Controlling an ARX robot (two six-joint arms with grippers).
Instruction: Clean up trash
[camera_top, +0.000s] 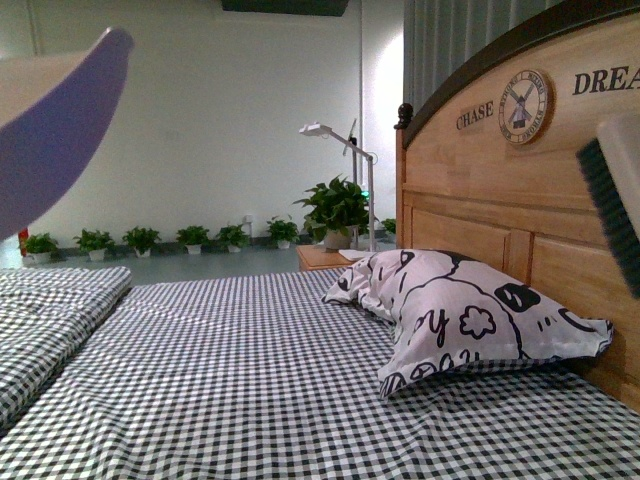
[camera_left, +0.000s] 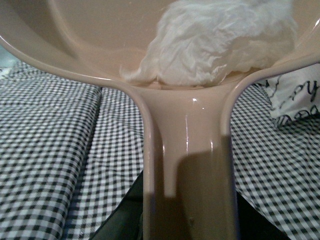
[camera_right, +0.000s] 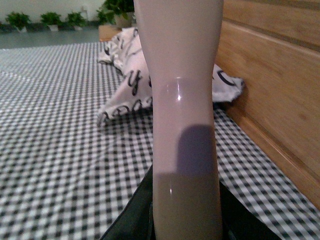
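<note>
The trash (camera_left: 215, 42) is already lying in the dustpan (camera_left: 90, 45) just beyond the left claw, which is gripping its handle, leaving only dumping.

Both claws are raised above the bed, each clamped on a handle (claw fingers themselves barely visible).

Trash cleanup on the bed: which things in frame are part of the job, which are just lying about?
Job:
- paper wad, lying in the dustpan
- dustpan, held up by the left arm
- brush, handle in the right arm's grip

Lying about:
- pillow
- checked sheet
- headboard
- potted plants
- lamp
</note>
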